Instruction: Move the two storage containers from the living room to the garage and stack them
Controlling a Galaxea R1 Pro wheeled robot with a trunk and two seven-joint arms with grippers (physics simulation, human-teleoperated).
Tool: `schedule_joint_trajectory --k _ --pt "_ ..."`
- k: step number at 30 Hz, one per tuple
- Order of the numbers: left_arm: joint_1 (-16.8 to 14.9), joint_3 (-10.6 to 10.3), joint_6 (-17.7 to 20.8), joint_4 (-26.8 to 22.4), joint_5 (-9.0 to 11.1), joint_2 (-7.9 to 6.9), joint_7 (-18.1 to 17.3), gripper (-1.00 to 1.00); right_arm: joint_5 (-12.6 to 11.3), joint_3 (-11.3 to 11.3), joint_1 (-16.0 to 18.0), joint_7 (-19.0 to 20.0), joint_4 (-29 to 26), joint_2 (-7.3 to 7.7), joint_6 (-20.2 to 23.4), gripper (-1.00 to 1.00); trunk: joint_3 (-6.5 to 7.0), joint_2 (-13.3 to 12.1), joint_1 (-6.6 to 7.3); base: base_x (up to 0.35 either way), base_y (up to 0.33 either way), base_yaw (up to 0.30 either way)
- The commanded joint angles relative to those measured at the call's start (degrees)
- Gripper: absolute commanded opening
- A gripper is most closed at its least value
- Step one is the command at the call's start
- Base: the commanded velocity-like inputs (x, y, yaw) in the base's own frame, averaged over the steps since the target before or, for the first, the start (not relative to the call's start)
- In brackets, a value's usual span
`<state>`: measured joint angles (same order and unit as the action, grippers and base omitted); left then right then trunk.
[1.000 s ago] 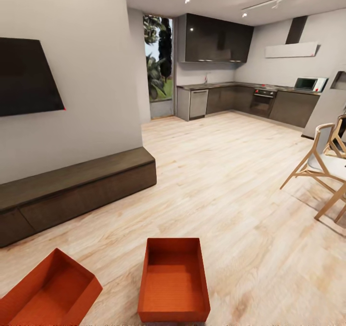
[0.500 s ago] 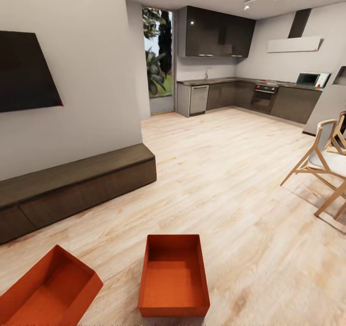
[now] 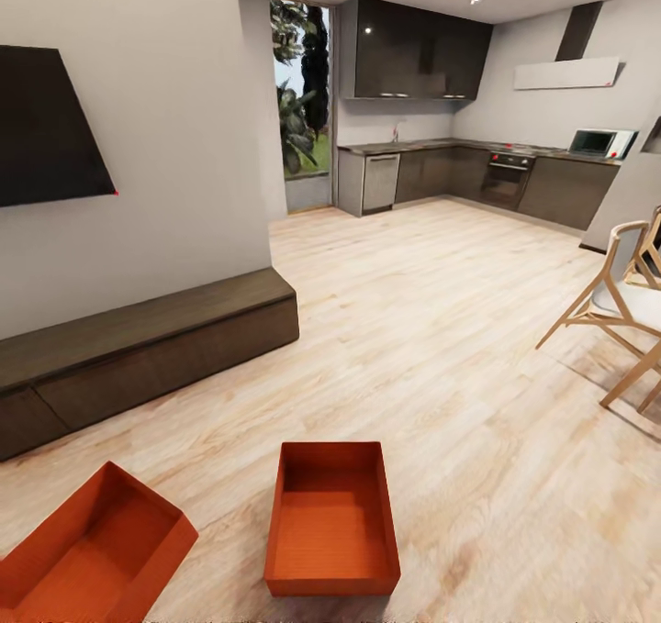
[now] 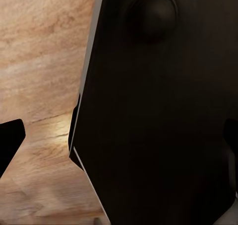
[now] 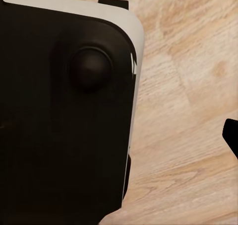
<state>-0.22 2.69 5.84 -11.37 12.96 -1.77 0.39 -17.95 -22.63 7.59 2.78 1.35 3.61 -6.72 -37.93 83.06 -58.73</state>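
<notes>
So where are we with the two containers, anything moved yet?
Nothing looks done. Both storage containers, one ahead and one angled at the head view's lower left, sit empty on the light wood floor, apart and unstacked. Neither is being held. Left: grasp them, carry them to the garage, set one down and stack the other.

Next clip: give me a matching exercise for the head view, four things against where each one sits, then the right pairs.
Things:
1. storage container lying square to the camera
2. storage container turned at an angle
3. low dark cabinet
4. wooden chair

Places:
A. along the wall, under the dark wall screen
B. on the wood floor, at the right edge of the picture
C. on the wood floor, low in the middle of the picture
D. on the wood floor, in the picture's lower left corner

Pairs: 1-C, 2-D, 3-A, 4-B
</notes>
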Motion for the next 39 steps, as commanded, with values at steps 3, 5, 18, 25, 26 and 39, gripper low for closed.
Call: schedule_joint_trajectory --k 3,5,18,25,26,39 --pt "0.01 0.27 0.40 -0.14 0.32 0.02 0.04 1.00 -0.60 -0.40 0.06 0.29 0.14 -0.01 -0.31 1.00 -0.33 0.02 0.00 0.000 0.000 0.000" --pt "0.01 0.26 0.40 -0.14 0.32 0.02 0.04 1.00 -0.60 -0.40 0.06 0.29 0.14 -0.01 -0.31 1.00 -0.51 0.02 0.00 0.000 0.000 0.000" --pt "0.00 0.22 0.40 -0.14 0.32 0.02 0.05 1.00 -0.60 -0.40 0.06 0.29 0.14 -0.01 -0.31 1.00 -1.72 0.02 0.00 0.000 0.000 0.000" --pt "0.03 0.24 0.40 -0.14 0.32 0.02 0.04 1.00 -0.60 -0.40 0.06 0.29 0.14 0.04 -0.31 1.00 -2.37 0.02 0.00 0.000 0.000 0.000" --pt "0.03 0.24 0.40 -0.14 0.32 0.02 0.04 1.00 -0.60 -0.40 0.06 0.29 0.14 0.03 -0.31 1.00 -2.46 0.02 0.00 0.000 0.000 0.000" --pt "0.04 0.22 0.40 -0.14 0.32 0.02 0.05 1.00 -0.60 -0.40 0.06 0.12 0.14 0.00 -0.31 1.00 -3.67 0.02 0.00 0.000 0.000 0.000"
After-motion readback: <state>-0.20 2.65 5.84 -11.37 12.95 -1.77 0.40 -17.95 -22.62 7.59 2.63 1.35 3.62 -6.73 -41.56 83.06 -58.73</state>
